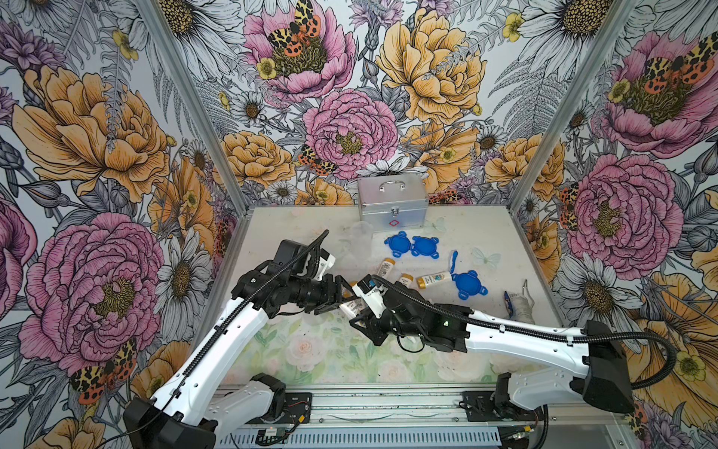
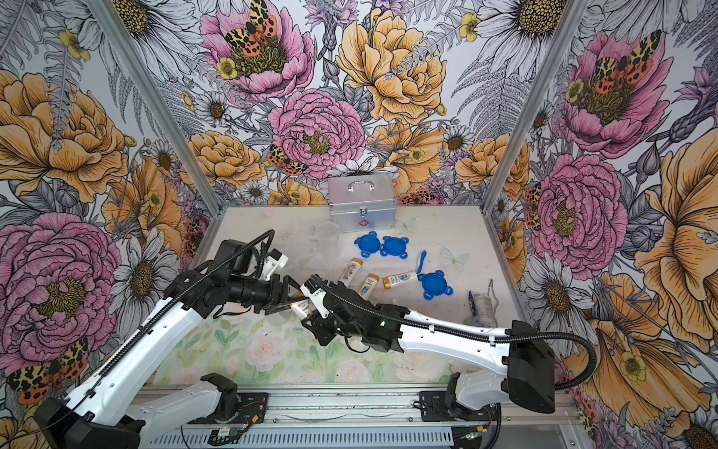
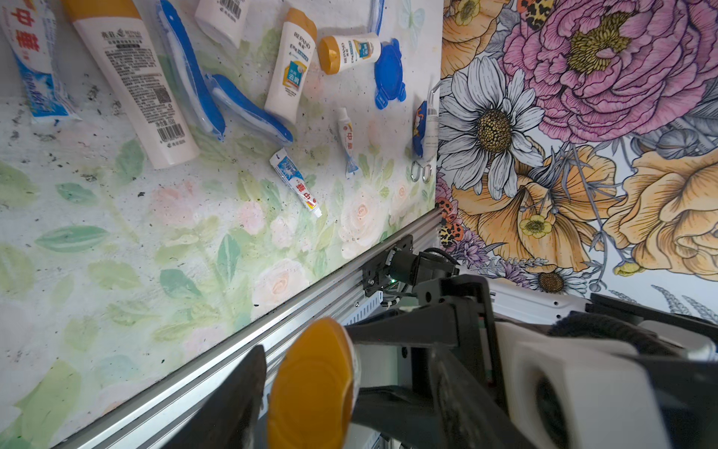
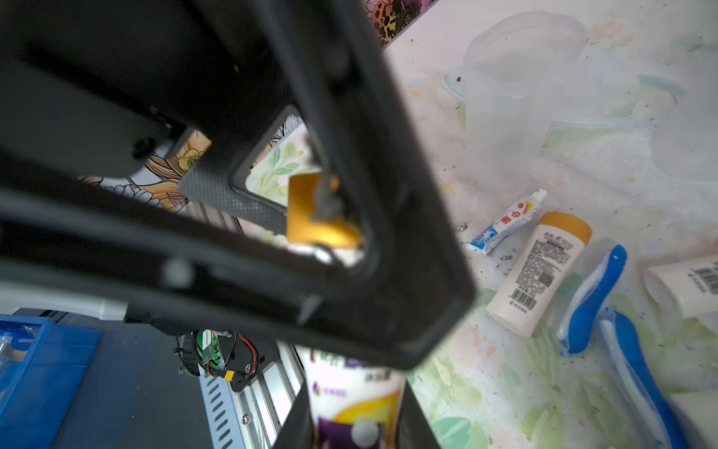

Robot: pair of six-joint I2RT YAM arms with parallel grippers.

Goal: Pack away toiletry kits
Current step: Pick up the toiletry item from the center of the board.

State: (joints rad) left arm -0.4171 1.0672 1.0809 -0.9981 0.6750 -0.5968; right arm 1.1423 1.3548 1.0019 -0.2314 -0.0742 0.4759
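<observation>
**Toiletry kits: one bottle between two claws, the rest loose**

Toiletry kits lie unpacked across the table [image 1: 516, 233]. We note one white bottle [image 1: 348, 308] with a yellow-orange cap [image 3: 311, 385], held up off the mat at mid-table, a little left of centre. The right gripper [image 1: 359, 311] is clamped on its body. The left gripper [image 1: 344, 297] brackets the cap with its jaws parted. In the left wrist view we see a gap between one pad [image 4: 233, 202] and the cap, so there is no second grip yet.

To the right and farther back lie more bottles [image 1: 386, 268], small tubes [image 4: 505, 221], toothbrushes [image 4: 594, 299] and blue lids [image 1: 400, 244]. Clear cups [image 4: 516, 89] sit just left of the lids, in front of the silver case [image 1: 392, 202].

Handling, our reading: the bottle is light. Its body looks glossy and squeezable, likely to slip or twist under a narrow pinch. The cap is the stiff part, so we would take hold across its flat sides, or mid-body. The cups look thin and are best taken gently at the rim.
</observation>
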